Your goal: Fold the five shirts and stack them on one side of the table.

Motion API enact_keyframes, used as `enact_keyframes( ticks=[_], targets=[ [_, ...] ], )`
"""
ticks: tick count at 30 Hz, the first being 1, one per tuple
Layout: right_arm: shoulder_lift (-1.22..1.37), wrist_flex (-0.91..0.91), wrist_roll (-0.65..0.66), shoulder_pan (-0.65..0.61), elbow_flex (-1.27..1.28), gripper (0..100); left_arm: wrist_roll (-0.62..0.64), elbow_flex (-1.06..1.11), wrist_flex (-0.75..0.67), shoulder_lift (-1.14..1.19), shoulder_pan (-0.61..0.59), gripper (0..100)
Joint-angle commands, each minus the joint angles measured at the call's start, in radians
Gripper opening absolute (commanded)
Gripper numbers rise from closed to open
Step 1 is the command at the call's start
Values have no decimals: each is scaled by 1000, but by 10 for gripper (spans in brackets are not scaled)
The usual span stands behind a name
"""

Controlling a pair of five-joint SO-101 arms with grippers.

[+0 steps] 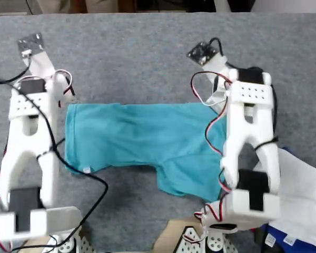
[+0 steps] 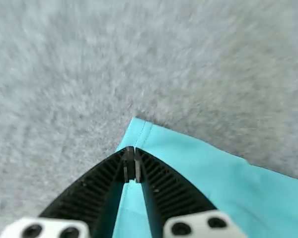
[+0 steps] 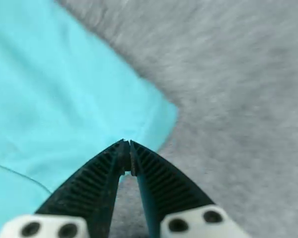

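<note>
High view: the teal shirt [image 1: 142, 137] lay spread flat on the grey table [image 1: 147, 63], between the two arms. The left arm [image 1: 29, 132] stood over its far corner on one side, the right arm [image 1: 247, 121] over the far corner on the other side. A flap of the shirt stuck out at the near edge, approx. in front of the right arm. White cloth [image 1: 303, 195] lay near the right arm's base. Fingers were hidden under the arms here.

Left wrist view: the left gripper [image 2: 130, 166] had its jaws pressed together, w/ the hem beside the shirt's corner below them.

Right wrist view: the right gripper [image 3: 127, 158] was closed the same way, tips meeting above the shirt's edge near a rounded corner, grey table beyond.
</note>
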Motion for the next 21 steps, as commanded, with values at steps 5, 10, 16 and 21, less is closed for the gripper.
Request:
enact_keyframes(
  ticks=[5,10,16,21],
  targets=[
    [-170,213,166,-10,28,69,-149,298,2,-366,-15,19],
    [-398,227,356,-15,294,122,-222,628,-107,-573,-32,19],
    [-719,233,522,-35,687,127,-224,911,-282,-673,-104,19],
    [-858,316,548,-170,891,146,-175,1019,-402,-680,-132,19]
  ],
)
